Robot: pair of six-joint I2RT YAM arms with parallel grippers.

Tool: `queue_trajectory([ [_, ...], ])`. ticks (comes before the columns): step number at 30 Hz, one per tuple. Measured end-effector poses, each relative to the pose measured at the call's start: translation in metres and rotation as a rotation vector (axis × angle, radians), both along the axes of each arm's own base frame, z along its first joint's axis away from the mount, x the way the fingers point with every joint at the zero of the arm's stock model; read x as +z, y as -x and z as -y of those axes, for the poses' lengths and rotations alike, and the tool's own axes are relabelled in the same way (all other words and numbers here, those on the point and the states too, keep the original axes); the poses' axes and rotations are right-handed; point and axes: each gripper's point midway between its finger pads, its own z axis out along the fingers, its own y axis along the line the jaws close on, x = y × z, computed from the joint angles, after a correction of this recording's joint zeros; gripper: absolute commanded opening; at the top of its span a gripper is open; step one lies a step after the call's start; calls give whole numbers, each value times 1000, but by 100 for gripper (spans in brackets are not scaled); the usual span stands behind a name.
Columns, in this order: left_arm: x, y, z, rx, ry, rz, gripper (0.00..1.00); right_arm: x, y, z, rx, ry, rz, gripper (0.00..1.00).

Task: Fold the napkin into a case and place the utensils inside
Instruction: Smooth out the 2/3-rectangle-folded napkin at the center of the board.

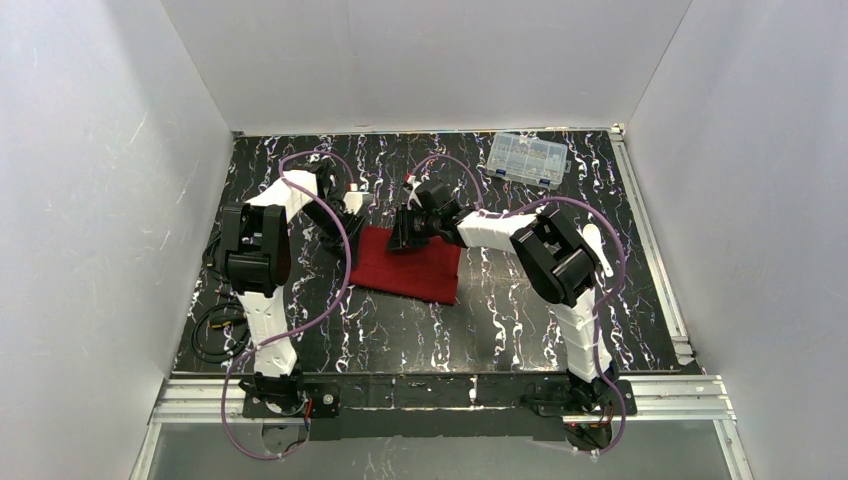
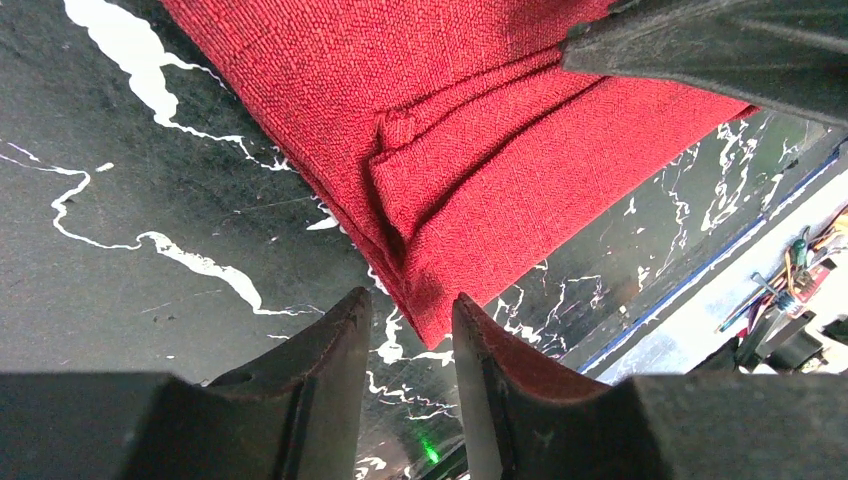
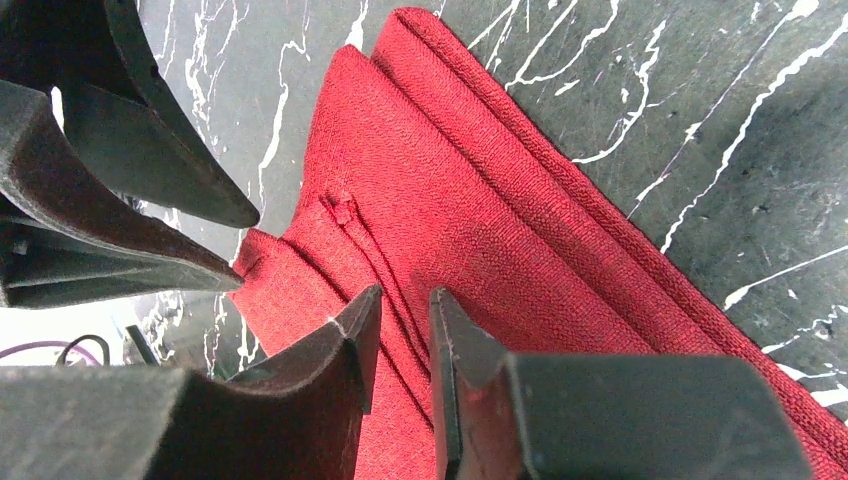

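One gripper comes at the folded napkin (image 1: 415, 270) from each side. The napkin lies flat on the black marbled table (image 1: 500, 325), near its middle.

Starting at the left, we see the left gripper (image 2: 410, 300) low over the napkin's near left corner. Its fingers are a little way apart, with bare table showing in the gap. The cloth's corner pokes in between the tips. One finger touches the hem, yet the cloth lies slack, so we read this gripper as parted and holding nothing.

The napkin is folded into a layered oblong, with stacked edges along one side and a small puckered crease near that corner.

Next to the right, the right gripper (image 3: 403, 295) sits on top of the cloth by its far edge. A thin slit shows between its fingers with red cloth behind it, and wrinkles run towards its tips. We cannot tell whether it pinches a fold or only presses down.

Further right, a clear plastic box (image 1: 527, 158) sits by the table's far edge. A white utensil (image 1: 598, 250) lies beside the right arm (image 1: 555, 262).
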Motion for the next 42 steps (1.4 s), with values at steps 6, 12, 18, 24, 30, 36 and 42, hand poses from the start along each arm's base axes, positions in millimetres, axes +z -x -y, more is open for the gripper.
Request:
queue_trajectory([
  [6,-1,-1,0,11,-4,-1,23,3,-3,-3,-4,-8,2,32],
  [12,-1,-2,4,20,-1,3,0,10,-7,-7,-5,-23,18,32],
  [18,-1,-2,6,13,1,6,0,6,-9,-7,-10,-20,19,31],
  [24,-1,-4,8,11,2,14,0,-8,-13,-5,-31,4,20,29],
  [30,1,-11,9,19,-5,43,0,-13,-13,-5,-38,0,24,28],
  [36,5,-22,8,35,-15,98,0,-13,-13,-6,-43,-29,24,28],
  [42,-1,-32,7,38,-42,137,0,-11,-13,-7,-46,-43,25,35],
])
